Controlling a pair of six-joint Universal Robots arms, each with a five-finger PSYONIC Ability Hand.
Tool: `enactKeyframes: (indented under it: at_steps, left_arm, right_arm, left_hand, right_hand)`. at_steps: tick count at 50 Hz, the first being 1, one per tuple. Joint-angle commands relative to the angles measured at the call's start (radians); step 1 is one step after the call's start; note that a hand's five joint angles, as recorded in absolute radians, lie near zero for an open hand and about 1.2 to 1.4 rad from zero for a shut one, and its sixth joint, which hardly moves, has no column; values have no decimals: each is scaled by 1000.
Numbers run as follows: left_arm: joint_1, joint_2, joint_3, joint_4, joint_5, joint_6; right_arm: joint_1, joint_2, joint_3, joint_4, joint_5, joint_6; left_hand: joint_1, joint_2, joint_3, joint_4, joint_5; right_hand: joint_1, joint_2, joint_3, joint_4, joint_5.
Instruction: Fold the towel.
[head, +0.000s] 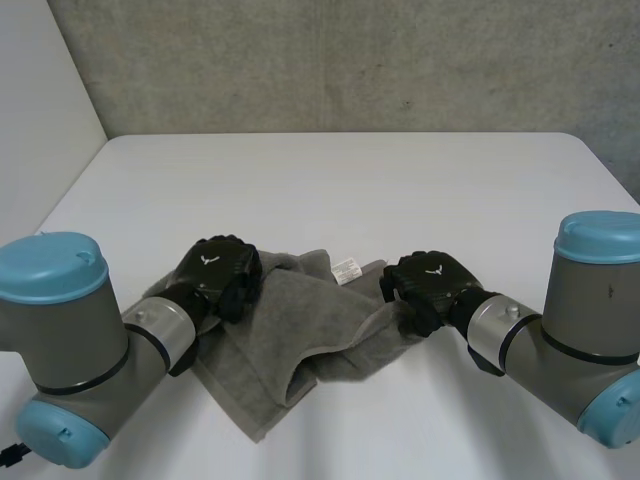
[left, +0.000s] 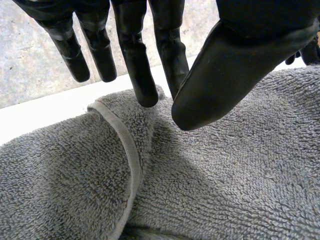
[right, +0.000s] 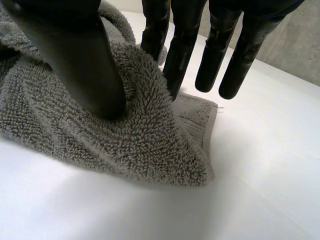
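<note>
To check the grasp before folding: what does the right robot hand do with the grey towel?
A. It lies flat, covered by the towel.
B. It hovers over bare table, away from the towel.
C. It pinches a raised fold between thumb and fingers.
C: in the right wrist view the right robot hand presses its thumb into one side of a raised fold of the towel, with its fingers on the other.

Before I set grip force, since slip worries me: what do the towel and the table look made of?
Towel: grey terry cloth, probably cotton, matte; looped pile shows, with a flat woven hem band and a white label. Table: hard, smooth white surface with a faint sheen; laminate or painted board, cannot tell.
</note>
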Motion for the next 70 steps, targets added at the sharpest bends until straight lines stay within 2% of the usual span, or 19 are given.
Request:
enactKeyframes:
  at_steps: [1, 8, 23, 25, 27, 28, 32, 35, 42, 58, 63, 65, 68, 70]
  left_arm:
    - [-9, -53, 33, 103, -19, 25]
    - [-9, -53, 33, 101, -19, 25]
    - [-9, -53, 33, 99, -19, 25]
    - [-9, -54, 35, 104, -21, 26]
    - [-9, -57, 42, 107, -24, 26]
    - [-9, -57, 42, 107, -24, 26]
    - [12, -91, 76, 99, -33, 46]
    - [40, -94, 79, 103, -62, 53]
    - [48, -108, 87, 106, -109, 57]
    - [48, -177, 121, 96, -129, 56]
    - [46, -178, 122, 95, -128, 51]
    - [44, -172, 117, 93, -126, 46]
    - [41, -165, 110, 93, -123, 42]
    - [37, -163, 108, 93, -122, 42]
  right_arm:
    - [-10, -39, 93, -52, 19, -101]
    - [-15, -43, 93, -53, 19, -99]
    - [-19, -52, 93, -53, 19, -99]
    - [-16, -58, 93, -53, 16, -101]
    - [-15, -63, 95, -53, 8, -101]
    - [-15, -63, 95, -53, 8, -101]
    - [-10, -63, 103, -53, -12, -101]
    - [-4, -63, 104, -53, -16, -104]
    - [-5, -63, 106, -53, -13, -130]
    - [-5, -63, 113, -55, -12, -136]
    - [-5, -62, 113, -55, -12, -136]
    - [-7, -62, 112, -56, -10, -137]
    - [-8, -62, 110, -56, -10, -137]
    - [-8, -62, 110, -56, -10, -139]
  left_hand:
    - [-353, -43, 468, 508, -373]
    - [-159, 151, 661, 702, -179]
    - [-165, 145, 656, 696, -185]
    - [-246, 63, 574, 615, -266]
    - [-533, -223, 288, 328, -553]
    - [-535, -225, 286, 326, -555]
    - [-816, -506, 5, 45, -836]
    - [-840, -530, -19, 21, -860]
    - [-855, -545, -34, 6, -875]
    - [-802, -492, 19, 59, -822]
    - [-702, -392, 119, 159, -722]
    - [-547, -237, 273, 314, -567]
    - [-429, -120, 391, 432, -449]
    - [-429, -119, 392, 432, -449]
  right_hand:
    - [117, -19, 498, 494, 98]
    - [255, 119, 636, 632, 236]
    - [258, 122, 639, 635, 239]
    - [258, 122, 639, 635, 239]
    - [258, 122, 639, 635, 239]
    - [258, 122, 639, 635, 239]
    - [258, 122, 639, 635, 239]
    - [258, 122, 639, 635, 239]
    - [258, 122, 639, 635, 239]
    - [258, 122, 639, 635, 239]
    - [258, 122, 639, 635, 239]
    - [258, 122, 639, 635, 239]
    - [258, 122, 639, 635, 239]
    - [258, 122, 639, 635, 239]
